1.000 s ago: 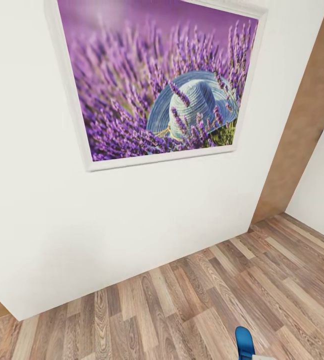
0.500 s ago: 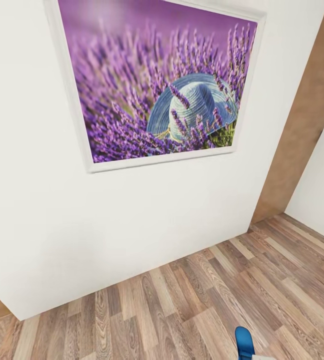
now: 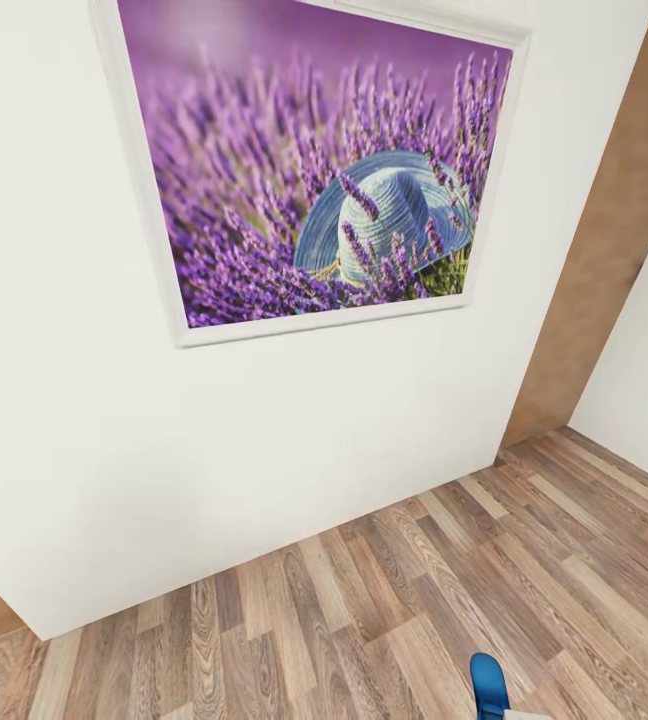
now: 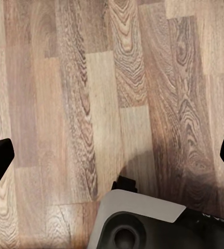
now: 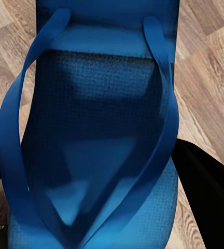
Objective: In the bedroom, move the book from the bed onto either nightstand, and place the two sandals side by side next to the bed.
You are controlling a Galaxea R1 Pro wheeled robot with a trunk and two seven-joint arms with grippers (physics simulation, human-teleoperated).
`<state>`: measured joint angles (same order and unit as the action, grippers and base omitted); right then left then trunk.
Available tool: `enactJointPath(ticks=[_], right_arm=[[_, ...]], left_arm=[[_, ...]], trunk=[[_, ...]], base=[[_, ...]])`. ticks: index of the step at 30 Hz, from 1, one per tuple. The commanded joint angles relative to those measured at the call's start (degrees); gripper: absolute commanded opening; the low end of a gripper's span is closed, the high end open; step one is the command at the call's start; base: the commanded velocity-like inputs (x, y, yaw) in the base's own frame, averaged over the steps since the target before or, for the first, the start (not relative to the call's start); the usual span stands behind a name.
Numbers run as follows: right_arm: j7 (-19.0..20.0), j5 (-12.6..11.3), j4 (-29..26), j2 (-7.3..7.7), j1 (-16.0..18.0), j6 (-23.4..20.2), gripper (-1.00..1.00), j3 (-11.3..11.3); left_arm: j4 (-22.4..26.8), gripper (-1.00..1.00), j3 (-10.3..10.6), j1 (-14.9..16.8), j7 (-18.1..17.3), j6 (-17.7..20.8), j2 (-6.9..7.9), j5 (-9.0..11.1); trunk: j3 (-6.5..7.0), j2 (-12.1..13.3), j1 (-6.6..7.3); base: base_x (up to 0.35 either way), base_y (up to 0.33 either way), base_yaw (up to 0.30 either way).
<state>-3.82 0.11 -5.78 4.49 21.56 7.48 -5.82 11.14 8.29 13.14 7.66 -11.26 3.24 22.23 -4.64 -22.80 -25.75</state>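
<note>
The right hand is clamped across a blue sandal, fingers at either edge of the sole; it looks light, flexible, safest pinched mid-sole. The left hand gapes wide, empty, over plank floor.

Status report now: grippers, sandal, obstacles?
Right gripper shut on blue sandal. Left gripper open, empty, over wood floor. White wall with lavender picture ahead.

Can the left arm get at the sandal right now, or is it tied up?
Probably not readily: the sandal sits between the right gripper's fingers, seemingly held, while the left gripper is open over bare floor with no sandal near it.
</note>
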Motion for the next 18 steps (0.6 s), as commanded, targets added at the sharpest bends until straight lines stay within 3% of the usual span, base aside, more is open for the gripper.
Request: enactJointPath(ticks=[1, 12, 18], right_arm=[[0.0, -0.1, 0.1, -0.01, 0.1, 0.3, -1.00, -0.4], [0.0, 0.0, 0.1, -0.09, 0.1, 0.3, -1.00, -0.4], [0.0, 0.0, 0.1, -0.09, 0.1, 0.3, -1.00, -0.3]], left_arm=[[0.0, 1.00, 0.5, 0.0, 0.3, -0.3, 0.04, 0.4], [0.1, 1.00, 1.0, 0.0, 0.2, -0.9, 0.02, 0.4], [0.0, 1.00, 1.1, 0.0, 0.2, -3.2, 0.02, 0.3]], trunk=[[-0.12, -0.1, -0.03], [-0.12, -0.1, -0.03], [-0.12, -0.1, -0.03]], base=[[0.000, 0.000, 0.000], [0.000, 0.000, 0.000], [0.000, 0.000, 0.000]])
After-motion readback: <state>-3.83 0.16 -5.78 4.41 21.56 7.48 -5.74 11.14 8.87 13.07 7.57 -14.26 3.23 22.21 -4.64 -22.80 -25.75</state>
